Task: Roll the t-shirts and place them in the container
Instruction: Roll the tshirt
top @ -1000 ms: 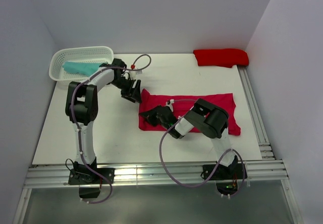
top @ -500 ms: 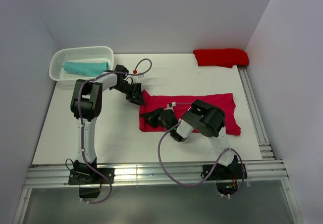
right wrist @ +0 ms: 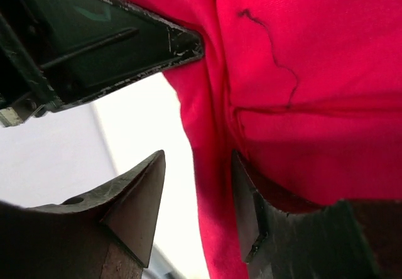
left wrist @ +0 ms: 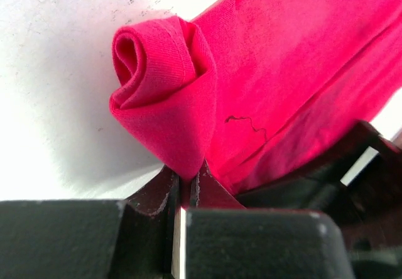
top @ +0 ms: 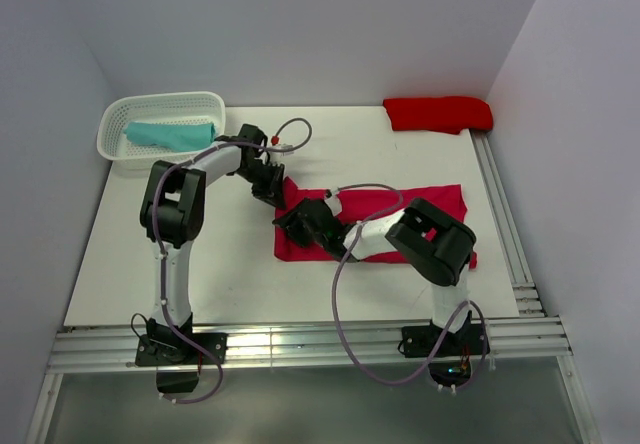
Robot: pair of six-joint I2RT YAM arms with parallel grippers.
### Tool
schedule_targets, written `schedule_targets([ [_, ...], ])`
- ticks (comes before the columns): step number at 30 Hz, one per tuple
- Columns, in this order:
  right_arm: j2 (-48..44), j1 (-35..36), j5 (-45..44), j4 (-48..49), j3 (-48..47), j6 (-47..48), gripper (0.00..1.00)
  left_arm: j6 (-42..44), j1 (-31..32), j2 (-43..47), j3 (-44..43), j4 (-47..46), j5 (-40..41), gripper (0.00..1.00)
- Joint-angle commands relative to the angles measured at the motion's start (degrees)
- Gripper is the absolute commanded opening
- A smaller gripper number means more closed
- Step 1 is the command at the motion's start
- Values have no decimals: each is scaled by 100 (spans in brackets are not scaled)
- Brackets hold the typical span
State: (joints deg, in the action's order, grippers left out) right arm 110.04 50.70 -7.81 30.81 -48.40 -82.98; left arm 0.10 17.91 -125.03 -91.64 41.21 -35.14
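T-shirts come in three colours here, and only one is being worked on. The crimson t-shirt (top: 400, 214) lies in the middle of the surface (top: 220, 274), folded into a long strip that runs from left to right. Most of it is flat.

Both arms meet at the left end of that strip. The left claw (top: 268, 190) is at the upper left corner of the strip. In the left wrist view it is pinched tight on a fold of the red cloth. Just past the pinch, the cloth curls into a small tight roll. The right claw (top: 300, 226) is at the same end, a little lower in the top view. In the right wrist view its fingers (right wrist: 135, 197) stand apart. The edge of the cloth hangs between them, and one finger has bare white surface beside it. So this claw is not gripping anything.

The scarlet t-shirt (top: 438, 114) sits as a thick bundle at the upper right corner of the surface, well apart from the arms. The teal t-shirt (top: 170, 134) lies as a bundle in the white basket (top: 160, 99) at the upper left. The top view does not show whether those two are rolled or only folded.

The roll on the crimson one looks only just begun. Nearly the whole strip is left to roll, from the left end to the right.
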Motion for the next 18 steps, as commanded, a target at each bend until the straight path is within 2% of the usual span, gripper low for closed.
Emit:
schedule_targets([
  [1,-272,168,-642,-2445,-458,616,54,271,89,207,58,-8,1131,0],
  [5,-360,318,-1081,-3806,-951,800,55,350,221,269,5,88,1430,0],
  [8,-422,467,-1511,-4396,-1294,888,55,386,327,251,-82,159,1553,0],
  [13,-326,704,-2293,-5049,-2067,1292,52,342,529,243,-126,229,1702,0],
  [18,130,897,-2672,-5594,-3023,1714,51,280,669,199,-267,326,1826,0],
])
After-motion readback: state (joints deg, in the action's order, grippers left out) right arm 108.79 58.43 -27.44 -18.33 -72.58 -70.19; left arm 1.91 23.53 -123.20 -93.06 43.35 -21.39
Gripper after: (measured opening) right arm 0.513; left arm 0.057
